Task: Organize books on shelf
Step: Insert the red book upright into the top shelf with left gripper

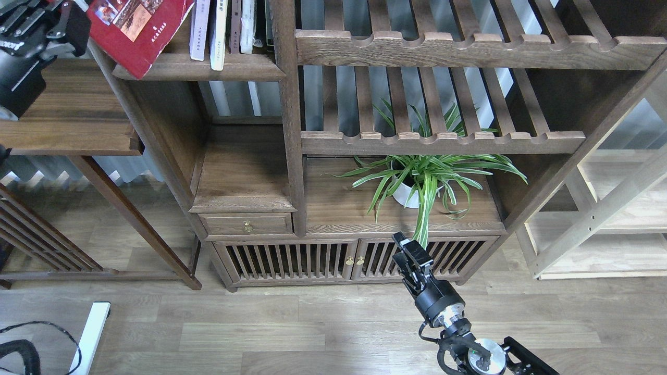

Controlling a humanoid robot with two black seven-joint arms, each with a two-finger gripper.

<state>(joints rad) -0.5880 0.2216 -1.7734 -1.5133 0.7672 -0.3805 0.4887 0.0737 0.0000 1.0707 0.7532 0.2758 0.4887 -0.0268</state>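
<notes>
Leaning red book shows illegible writing

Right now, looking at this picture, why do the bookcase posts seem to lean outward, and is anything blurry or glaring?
Head view: the wide lens looks down, so the bookcase posts splay outward toward the edges. Light is soft and even, with a mild sheen on the floor but no harsh glare. The plant is sharp; the left gripper at the top-left corner is cropped and dark, and the red book beside it is cut off.
</notes>
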